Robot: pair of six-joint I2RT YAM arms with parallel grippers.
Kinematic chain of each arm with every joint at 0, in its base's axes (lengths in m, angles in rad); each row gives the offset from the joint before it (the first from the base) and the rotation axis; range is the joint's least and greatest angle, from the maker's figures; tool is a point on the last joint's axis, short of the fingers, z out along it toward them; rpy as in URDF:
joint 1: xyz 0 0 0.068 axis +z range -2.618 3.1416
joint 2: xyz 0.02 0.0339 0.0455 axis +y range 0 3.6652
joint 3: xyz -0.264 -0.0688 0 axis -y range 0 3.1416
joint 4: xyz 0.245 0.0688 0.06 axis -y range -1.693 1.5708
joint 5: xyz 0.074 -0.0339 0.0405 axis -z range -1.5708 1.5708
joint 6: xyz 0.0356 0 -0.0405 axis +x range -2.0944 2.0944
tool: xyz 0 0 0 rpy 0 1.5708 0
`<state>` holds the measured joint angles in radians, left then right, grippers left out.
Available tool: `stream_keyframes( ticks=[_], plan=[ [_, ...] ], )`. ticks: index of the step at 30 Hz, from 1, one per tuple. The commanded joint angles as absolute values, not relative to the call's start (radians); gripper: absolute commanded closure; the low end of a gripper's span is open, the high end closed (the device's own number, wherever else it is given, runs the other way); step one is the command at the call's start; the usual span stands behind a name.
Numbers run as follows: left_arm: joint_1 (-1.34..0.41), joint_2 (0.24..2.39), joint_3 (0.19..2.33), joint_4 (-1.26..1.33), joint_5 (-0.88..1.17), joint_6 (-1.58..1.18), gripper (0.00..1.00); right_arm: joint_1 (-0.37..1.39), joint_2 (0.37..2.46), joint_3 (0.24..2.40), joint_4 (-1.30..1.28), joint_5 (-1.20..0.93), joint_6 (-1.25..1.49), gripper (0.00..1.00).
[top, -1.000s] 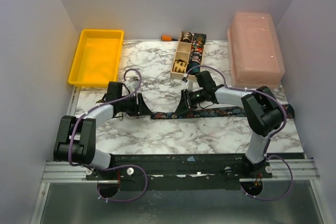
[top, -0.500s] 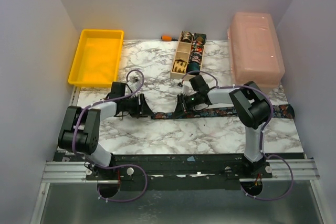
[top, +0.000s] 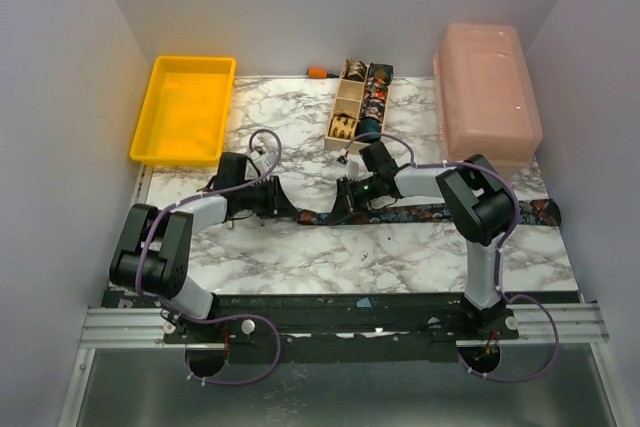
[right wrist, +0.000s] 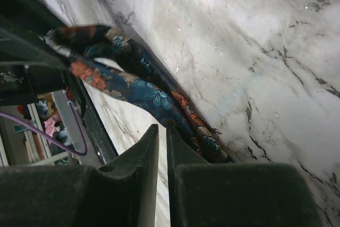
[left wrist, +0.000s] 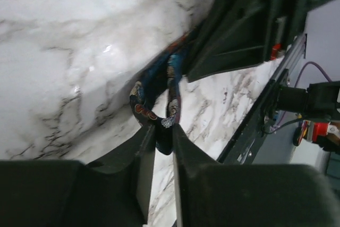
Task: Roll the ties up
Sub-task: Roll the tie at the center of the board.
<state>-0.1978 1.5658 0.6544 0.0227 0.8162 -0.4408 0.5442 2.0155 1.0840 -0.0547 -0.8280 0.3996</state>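
Observation:
One dark floral tie lies as a long strip across the marble table, running from mid-table to the right edge. My left gripper is at its left end. In the left wrist view the left gripper is shut on the folded tip of the tie, which is lifted slightly off the table. My right gripper sits on the strip a short way to the right. In its wrist view the right gripper is shut with only a thin slit between the fingers. The tie runs just past its tips, along the right finger.
A wooden compartment box holding small coiled ties stands at the back centre. A yellow tray is at the back left and a pink lidded box at the back right. An orange-handled item lies by the back wall.
My left gripper has moved right to the tie's end and closed on it. My right gripper lowered onto the strip and narrowed.

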Motion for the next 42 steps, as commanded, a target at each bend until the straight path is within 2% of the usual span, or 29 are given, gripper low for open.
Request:
stream_keyframes(
  ticks=[1, 5, 12, 18, 23, 28, 32, 35, 38, 40, 42],
  plan=[
    [-0.261, 1.47, 0.665, 0.099, 0.879, -0.489, 0.87, 0.551, 2.068, 1.094, -0.103, -0.71, 0.364, 0.85],
    [-0.325, 1.48, 0.702, 0.11, 0.874, -0.531, 1.0, 0.551, 2.048, 1.103, -0.112, -0.713, 0.366, 0.85],
    [-0.387, 1.553, 0.761, 0.161, 0.865, -0.594, 1.0, 0.548, 1.976, 1.107, -0.148, -0.729, 0.353, 0.85],
    [-0.394, 1.586, 0.799, 0.134, 0.863, -0.588, 1.0, 0.523, 1.884, 1.112, -0.295, -0.724, 0.26, 0.82],
    [-0.425, 1.621, 0.826, 0.149, 0.86, -0.601, 1.0, 0.466, 1.816, 1.077, -0.421, -0.788, 0.164, 0.7],
    [-0.459, 1.683, 0.858, 0.178, 0.862, -0.624, 1.0, 0.442, 1.75, 1.046, -0.424, -0.82, 0.161, 0.52],
    [-0.484, 1.753, 0.896, 0.207, 0.875, -0.651, 0.99, 0.44, 1.766, 1.042, -0.408, -0.843, 0.174, 0.47],
    [-0.493, 1.81, 0.922, 0.238, 0.898, -0.692, 0.91, 0.439, 1.789, 1.04, -0.402, -0.843, 0.173, 0.43],
    [-0.493, 1.855, 0.94, 0.249, 0.92, -0.729, 0.69, 0.44, 1.806, 1.042, -0.389, -0.833, 0.184, 0.41],
    [-0.492, 1.877, 0.949, 0.245, 0.921, -0.744, 0.62, 0.44, 1.817, 1.045, -0.379, -0.819, 0.194, 0.41],
    [-0.492, 1.899, 0.955, 0.247, 0.927, -0.758, 0.6, 0.439, 1.828, 1.047, -0.366, -0.808, 0.206, 0.41]
  ],
)
